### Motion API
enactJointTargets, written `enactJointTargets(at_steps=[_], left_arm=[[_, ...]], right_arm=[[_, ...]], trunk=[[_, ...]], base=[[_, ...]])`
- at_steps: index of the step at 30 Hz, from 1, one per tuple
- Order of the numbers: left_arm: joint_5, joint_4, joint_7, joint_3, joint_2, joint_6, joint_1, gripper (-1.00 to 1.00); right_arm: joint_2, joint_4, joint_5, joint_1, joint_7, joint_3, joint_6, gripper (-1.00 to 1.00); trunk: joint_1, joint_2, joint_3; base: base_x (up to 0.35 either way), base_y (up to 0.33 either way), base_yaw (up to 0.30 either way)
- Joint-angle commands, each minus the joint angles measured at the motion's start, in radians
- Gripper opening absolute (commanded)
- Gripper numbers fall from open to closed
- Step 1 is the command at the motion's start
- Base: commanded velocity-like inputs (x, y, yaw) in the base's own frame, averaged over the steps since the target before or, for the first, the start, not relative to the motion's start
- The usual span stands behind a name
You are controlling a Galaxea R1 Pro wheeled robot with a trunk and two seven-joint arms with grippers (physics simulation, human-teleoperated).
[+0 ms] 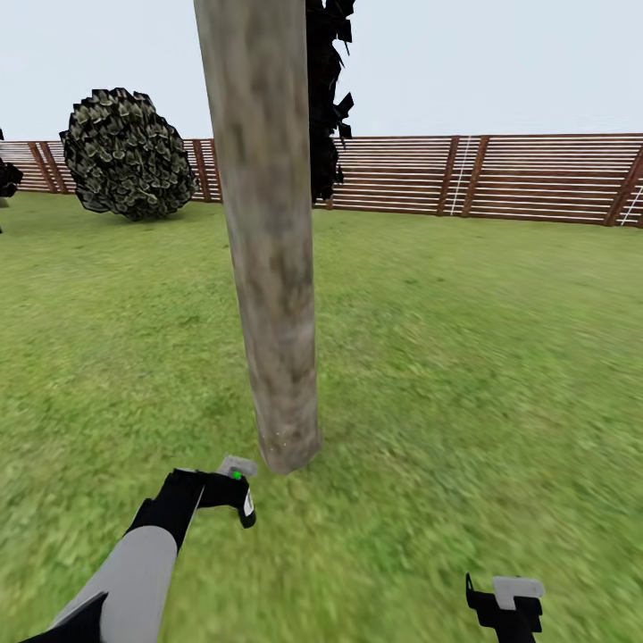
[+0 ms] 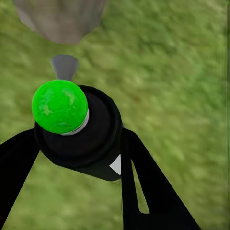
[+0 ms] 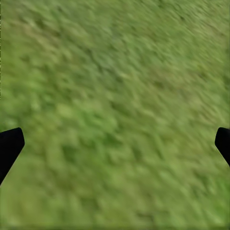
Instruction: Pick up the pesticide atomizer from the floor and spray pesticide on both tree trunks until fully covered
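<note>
Head view – tree trunk (image 1: 272,268): a thick, mottled grey-tan column rising from the lawn (image 1: 464,357) at centre and running out of frame at 12 o'clock, leaning slightly; its base meets the grass just right of the left gripper.
Head view – left gripper (image 1: 234,494): at about 8 o'clock from the trunk base, on the end of a grey and black arm; it is pinching the pesticide atomizer (image 1: 239,489), a small dark bottle with a green spot at its top and a pale grey nozzle pointing toward the trunk base, which lies just beside it.
Head view – right gripper (image 1: 509,607): low at 5 o'clock, well apart from the trunk, over bare grass; whether its fingers are spread cannot be told here.
Head view – surroundings: a round dark bush (image 1: 128,154) at 10 o'clock, a dark columnar tree (image 1: 326,98) just behind the trunk, and a brown slat fence (image 1: 500,174) along the far edge of the lawn.
Left wrist view – atomizer: dark body (image 2: 91,136) with a bright green cap, held between two black fingers (image 2: 143,187); the grey nozzle aims at the trunk base (image 2: 62,19) at 12 o'clock.
Right wrist view – fingertips (image 3: 9,146): black tips at 9 and 3 o'clock, spread wide with only blurred grass (image 3: 115,105) between them.
</note>
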Motion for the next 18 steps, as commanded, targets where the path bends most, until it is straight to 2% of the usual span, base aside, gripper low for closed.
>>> enactJointTargets(at_steps=[1, 3, 5, 7, 9, 11, 12, 13, 15, 17, 18], left_arm=[[-0.007, -0.003, -0.009, 0.006, 0.001, 0.039, -0.017, -1.0], [-0.008, -0.005, -0.012, 0.004, 0.019, 0.079, -0.04, -1.0], [-0.012, -0.005, -0.013, 0.003, 0.032, 0.09, -0.047, -1.0], [-0.015, -0.005, -0.013, -0.003, 0.019, 0.103, -0.052, -1.0], [-0.016, -0.005, -0.013, -0.024, -0.005, 0.11, -0.053, -1.0], [-0.011, -0.005, -0.029, -0.087, -0.033, 0.135, -0.056, -1.0], [-0.01, -0.005, -0.054, -0.11, -0.036, 0.148, -0.06, -1.0], [-0.01, -0.007, -0.101, -0.126, -0.029, 0.158, -0.064, -1.0], [-0.014, -0.019, -0.138, -0.133, -0.009, 0.163, -0.069, -1.0], [-0.01, -0.058, -0.161, -0.136, 0.052, 0.173, -0.072, -1.0], [-0.009, -0.064, -0.164, -0.137, 0.066, 0.179, -0.072, -1.0]], right_arm=[[0.0, 0.001, 0.011, -0.001, -0.004, -0.007, -0.003, 1.0], [0.0, 0.001, 0.011, -0.001, -0.004, -0.008, -0.003, 1.0], [0.0, 0.001, 0.011, -0.001, -0.004, -0.007, -0.003, 1.0], [0.0, 0.001, 0.011, -0.001, -0.002, -0.007, -0.003, 1.0], [0.0, 0.002, 0.012, -0.001, -0.001, -0.007, -0.003, 1.0], [0.0, 0.002, 0.012, -0.001, -0.001, -0.007, -0.003, 1.0], [0.0, 0.001, 0.012, -0.001, -0.001, -0.007, -0.003, 1.0], [0.0, 0.001, 0.012, -0.001, -0.001, -0.007, -0.003, 1.0], [0.0, 0.001, 0.012, -0.001, -0.001, -0.007, -0.003, 1.0], [0.0, 0.001, 0.012, -0.001, -0.001, -0.007, -0.003, 1.0], [0.0, 0.001, 0.012, -0.001, -0.001, -0.007, -0.003, 1.0]], trunk=[[0.0, 0.0, -0.001], [0.0, 0.0, -0.001], [0.0, 0.0, -0.001], [0.0, 0.0, -0.001], [0.0, 0.0, -0.001], [0.0, 0.0, -0.001], [0.0, 0.0, -0.001], [0.0, 0.0, -0.001], [0.0, 0.0, -0.001], [0.0, 0.0, -0.001], [0.0, 0.0, -0.001]], base=[[0.0, 0.0, 0.0], [0.0, 0.0, 0.0], [0.0, 0.0, 0.0], [0.0, 0.0, 0.0], [0.0, 0.0, 0.0], [0.0, 0.0, 0.0], [0.0, 0.0, 0.0], [0.0, 0.0, 0.0], [0.0, 0.0, 0.0], [0.0, 0.0, 0.0], [0.0, 0.0, 0.0]])
